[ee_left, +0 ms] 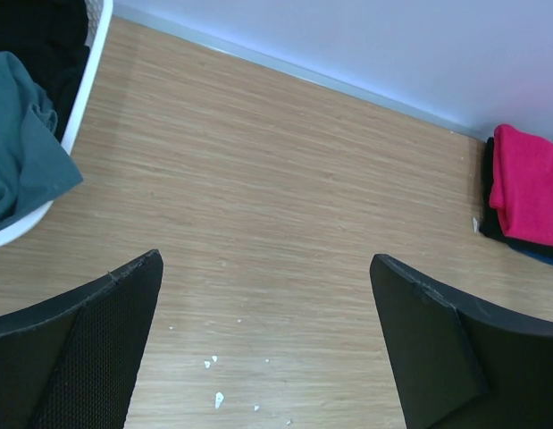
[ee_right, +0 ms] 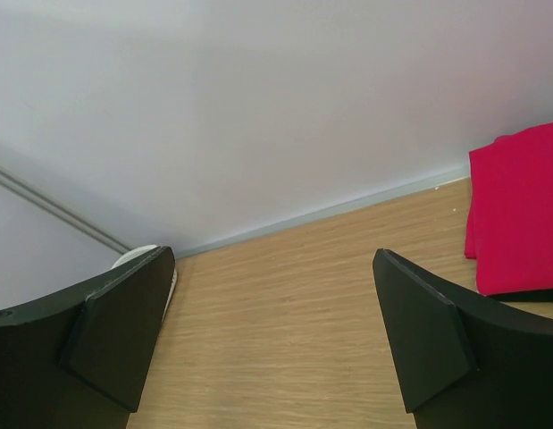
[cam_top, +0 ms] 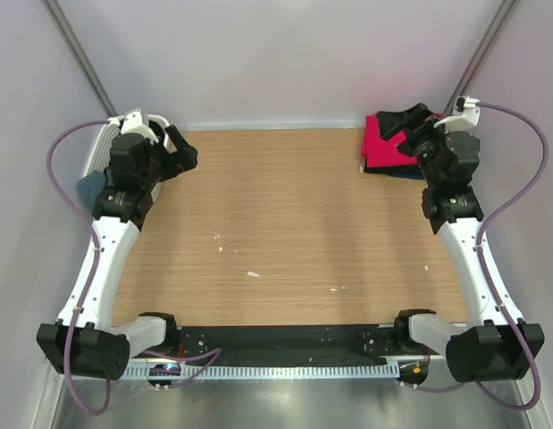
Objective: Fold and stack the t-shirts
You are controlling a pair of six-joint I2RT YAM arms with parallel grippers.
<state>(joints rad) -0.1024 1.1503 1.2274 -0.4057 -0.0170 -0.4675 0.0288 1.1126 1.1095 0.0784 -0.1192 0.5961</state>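
Observation:
A folded bright red t-shirt [cam_top: 381, 143] lies on top of dark folded shirts at the table's back right corner; it also shows in the left wrist view [ee_left: 529, 183] and the right wrist view [ee_right: 517, 214]. A slate blue-grey t-shirt [ee_left: 17, 138] hangs over the rim of the white basket [ee_left: 90, 63] at the left, with black cloth [ee_left: 39, 27] behind it. My left gripper [cam_top: 185, 154] is open and empty beside the basket. My right gripper [cam_top: 410, 125] is open and empty, high above the red stack.
The wooden table [cam_top: 285, 214] carries small white crumbs [cam_top: 252, 273] near its middle. The grey back wall [cam_top: 276, 63] closes the far edge. A black strip [cam_top: 285, 340] runs along the near edge between the arm bases.

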